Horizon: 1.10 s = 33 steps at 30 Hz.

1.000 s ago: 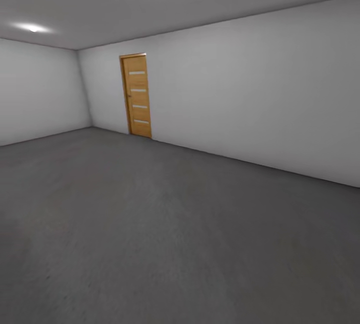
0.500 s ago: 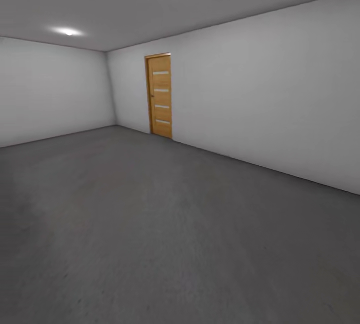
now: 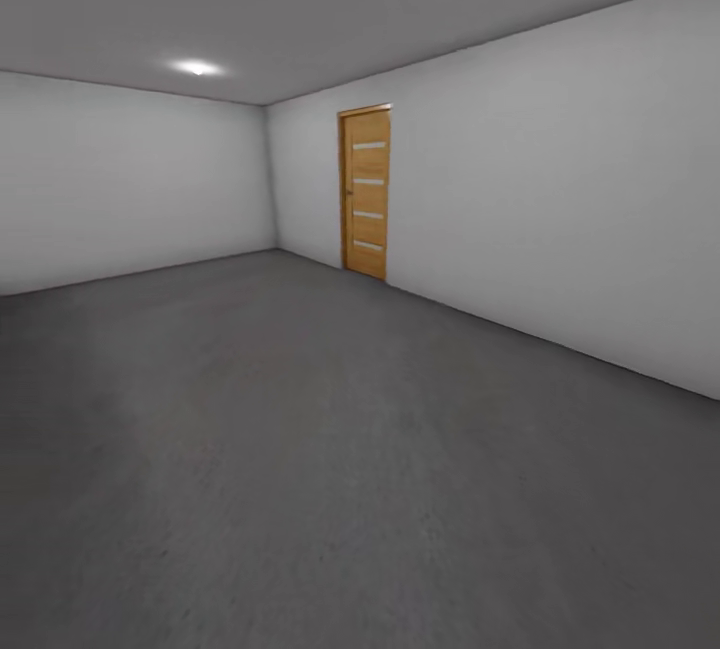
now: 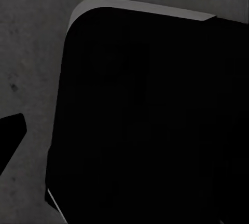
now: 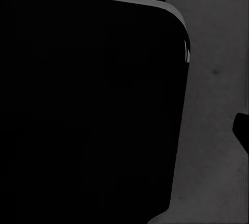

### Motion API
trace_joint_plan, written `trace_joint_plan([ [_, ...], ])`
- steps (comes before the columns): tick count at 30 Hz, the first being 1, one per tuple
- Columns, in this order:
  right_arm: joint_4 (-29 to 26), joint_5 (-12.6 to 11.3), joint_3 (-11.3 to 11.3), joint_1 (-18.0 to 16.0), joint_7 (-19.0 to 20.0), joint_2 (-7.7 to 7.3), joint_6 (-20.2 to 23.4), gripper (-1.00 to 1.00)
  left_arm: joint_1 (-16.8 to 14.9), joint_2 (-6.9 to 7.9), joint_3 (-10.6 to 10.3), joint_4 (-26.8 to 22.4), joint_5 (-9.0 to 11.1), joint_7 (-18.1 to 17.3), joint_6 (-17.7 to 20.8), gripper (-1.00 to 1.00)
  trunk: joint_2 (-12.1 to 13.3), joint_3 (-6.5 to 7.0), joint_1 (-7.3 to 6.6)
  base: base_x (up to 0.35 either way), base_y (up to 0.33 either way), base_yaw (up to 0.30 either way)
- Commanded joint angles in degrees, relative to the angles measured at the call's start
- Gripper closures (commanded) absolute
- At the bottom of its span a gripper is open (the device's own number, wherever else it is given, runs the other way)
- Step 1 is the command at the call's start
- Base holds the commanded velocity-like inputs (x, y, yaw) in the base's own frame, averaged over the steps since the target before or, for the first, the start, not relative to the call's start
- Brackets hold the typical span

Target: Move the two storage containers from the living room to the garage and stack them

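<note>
Both sets of jaws are impossible to judge. Each wrist view has a black robot body panel (image 4: 150, 120) above the floor (image 3: 300, 449). Ahead, white walls (image 3: 560, 189) and a wooden door (image 3: 366, 193) suggest the garage, a transit pose; container positions are unknowable.

Dark rounded robot body panel (image 4: 150, 120) beneath left wrist; same panel (image 5: 88, 110) beneath right wrist.
</note>
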Motion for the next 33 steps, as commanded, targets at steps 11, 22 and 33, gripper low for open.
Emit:
trace_joint_plan([
  [11,0.0,0.5,-0.1,0.0,0.0,-0.29,-0.2,-1.00,0.0,0.07,-0.1,-0.1,0.6,0.1,-0.2,-1.00,0.0,-0.05,0.03,0.321,0.000,0.275],
  [22,0.0,0.4,-0.1,0.0,0.0,-0.20,-0.2,-1.00,0.0,0.16,0.0,-0.1,0.7,0.1,0.1,-1.00,0.0,-0.05,0.03,0.323,0.000,0.264],
  [33,0.0,0.2,-0.1,0.0,-0.2,-0.56,0.0,-1.00,0.0,0.11,0.0,-0.1,0.8,0.1,0.3,-1.00,0.0,-0.05,0.03,0.324,0.000,0.035],
])
